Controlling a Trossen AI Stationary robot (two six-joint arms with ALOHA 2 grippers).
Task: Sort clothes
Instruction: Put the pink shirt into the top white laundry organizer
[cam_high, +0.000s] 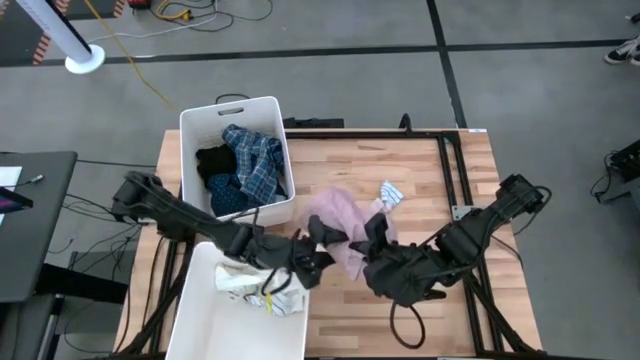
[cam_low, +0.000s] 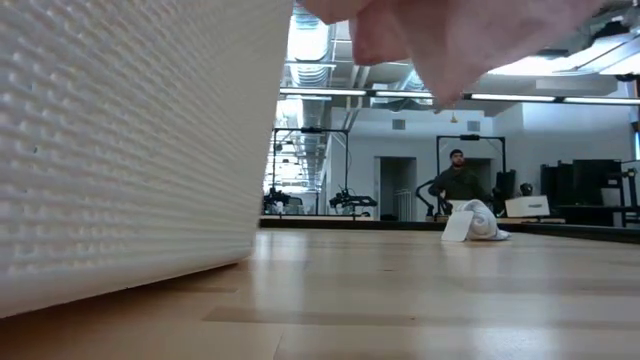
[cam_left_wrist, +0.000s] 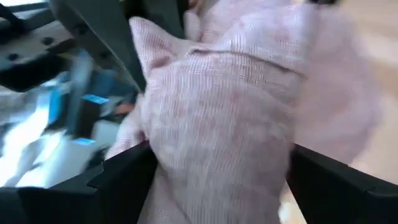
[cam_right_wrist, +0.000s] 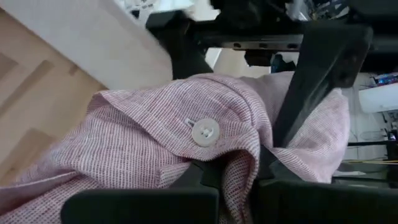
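Note:
The pink shirt (cam_high: 335, 215) is bunched between my two grippers at the table's middle; in the low view its hanging part (cam_low: 450, 40) shows above the tabletop. My right gripper (cam_high: 373, 235) is shut on it. My left gripper (cam_high: 323, 248) stands open, with a bunch of the shirt (cam_left_wrist: 224, 112) between its fingers. A small white sock (cam_high: 390, 193) lies on the table beyond the shirt. The blue plaid shirt (cam_high: 255, 160), the black top (cam_high: 212, 162) and the navy dotted shirt (cam_high: 232, 198) lie in the far white bin. White socks (cam_high: 250, 285) lie in the near bin. My left gripper stands open around a bunched part of the pink shirt (cam_left_wrist: 186, 155), coming about level from the table's left. The cloth fills the gap and reaches the inner sides of both fingers (cam_left_wrist: 124, 174). My right gripper pinches a fold of the pink shirt just below a white button (cam_right_wrist: 205, 132), slanting down from the table's right. Several layers are gathered over the fingers (cam_right_wrist: 205, 177). The shirt hangs from the hold; its lower edge (cam_low: 440, 85) is clear of the table.
The far white bin (cam_high: 230, 105) stands at the table's far left, the near white bin (cam_high: 200, 320) at the near left, close beside my left arm; its wall (cam_low: 120, 150) fills the low view's left. A person sits in the room beyond (cam_low: 458, 180). Bare wood (cam_high: 440, 180) lies to the right.

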